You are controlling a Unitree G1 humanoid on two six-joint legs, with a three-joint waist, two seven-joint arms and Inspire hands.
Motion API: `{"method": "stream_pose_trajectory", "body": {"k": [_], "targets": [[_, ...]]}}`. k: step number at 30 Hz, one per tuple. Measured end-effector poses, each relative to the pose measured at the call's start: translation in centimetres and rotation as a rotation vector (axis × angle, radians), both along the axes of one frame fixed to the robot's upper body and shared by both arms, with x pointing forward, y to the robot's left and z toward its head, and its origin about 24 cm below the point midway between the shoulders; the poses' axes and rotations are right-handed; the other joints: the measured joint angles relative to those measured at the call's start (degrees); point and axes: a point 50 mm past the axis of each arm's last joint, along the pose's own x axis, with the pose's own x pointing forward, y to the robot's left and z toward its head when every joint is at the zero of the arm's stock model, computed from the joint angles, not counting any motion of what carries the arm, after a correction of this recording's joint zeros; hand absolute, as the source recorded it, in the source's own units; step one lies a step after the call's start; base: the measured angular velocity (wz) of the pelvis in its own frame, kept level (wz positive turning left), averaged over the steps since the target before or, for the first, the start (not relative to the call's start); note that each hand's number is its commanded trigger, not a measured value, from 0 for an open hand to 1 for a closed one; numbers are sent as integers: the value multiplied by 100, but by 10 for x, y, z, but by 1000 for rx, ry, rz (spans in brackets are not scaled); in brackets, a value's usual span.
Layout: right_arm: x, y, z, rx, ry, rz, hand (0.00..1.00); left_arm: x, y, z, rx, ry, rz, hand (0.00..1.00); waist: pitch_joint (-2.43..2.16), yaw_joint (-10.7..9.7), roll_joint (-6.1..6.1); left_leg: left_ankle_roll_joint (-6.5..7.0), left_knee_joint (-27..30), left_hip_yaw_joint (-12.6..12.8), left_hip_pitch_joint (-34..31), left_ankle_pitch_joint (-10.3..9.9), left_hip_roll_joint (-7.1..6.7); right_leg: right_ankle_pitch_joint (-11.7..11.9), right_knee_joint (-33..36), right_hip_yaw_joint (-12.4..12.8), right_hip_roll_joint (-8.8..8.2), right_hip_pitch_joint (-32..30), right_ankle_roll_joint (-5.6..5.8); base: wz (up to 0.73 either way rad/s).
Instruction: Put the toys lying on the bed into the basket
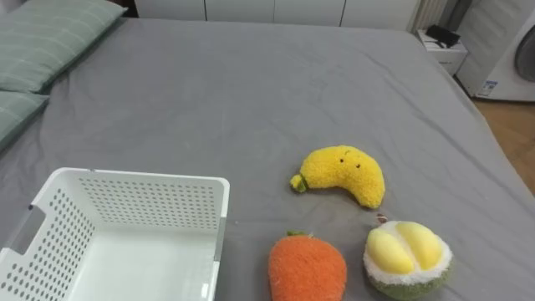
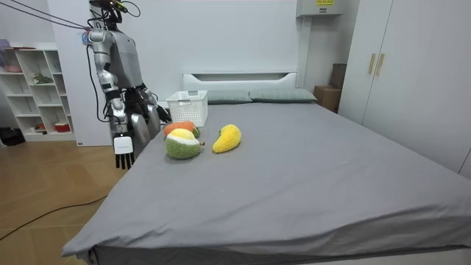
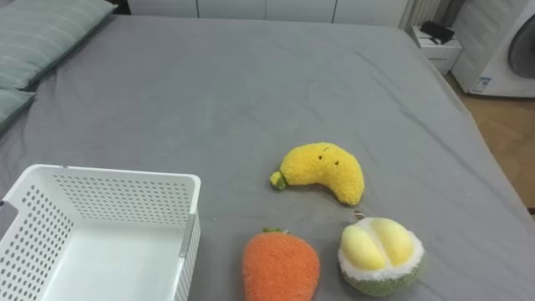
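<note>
Three plush toys lie on the grey bed [image 1: 251, 92] in front of me: a yellow banana [image 1: 344, 174], an orange carrot [image 1: 307, 267] at the near edge, and a green-and-yellow durian [image 1: 407, 257] to its right. A white perforated basket [image 1: 142, 180] stands empty on the bed to their left. In the room view I stand at the bedside by the toys, arms hanging. My right hand [image 2: 123, 151] hangs below the mattress edge with straight fingers, holding nothing. My left hand [image 2: 156, 110] is a dark shape by the basket [image 2: 188, 107].
Striped green pillows [image 1: 50, 38] lie at the far left of the bed. Past the far right corner stand a white nightstand [image 1: 443, 46] and a white appliance [image 1: 514, 58]. A shelf unit [image 2: 37, 88] stands behind me, wardrobes [image 2: 412, 73] across the room.
</note>
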Motion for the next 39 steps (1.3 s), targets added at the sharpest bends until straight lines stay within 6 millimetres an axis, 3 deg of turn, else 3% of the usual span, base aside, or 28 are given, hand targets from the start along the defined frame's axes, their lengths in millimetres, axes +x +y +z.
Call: {"method": "stream_pose_trajectory", "body": {"k": [19,25,32,39], "targets": [[-4,0,0,-17,-30,-51,0,1,-2,0,6,-7,-8,0,8,-39,68,1,0,3,-26,-1,6,3,4,35,3,-24,-2,0],[-19,-4,0,-24,-24,-215,0,-8,0,0,6,8,19,0,7,-115,35,-1,-4,4,22,-4,8,3,10,28,3,14,-2,0],[-34,-12,3,-74,-40,-545,0,-11,7,2,15,-24,77,0,7,-212,-75,-1,1,8,28,-6,11,-4,1,41,3,18,-6,0],[-26,-30,7,-157,-140,-736,0,-14,12,4,41,-56,104,0,5,-195,-214,-8,6,18,8,-2,26,-7,7,61,19,-15,-23,0]]}}
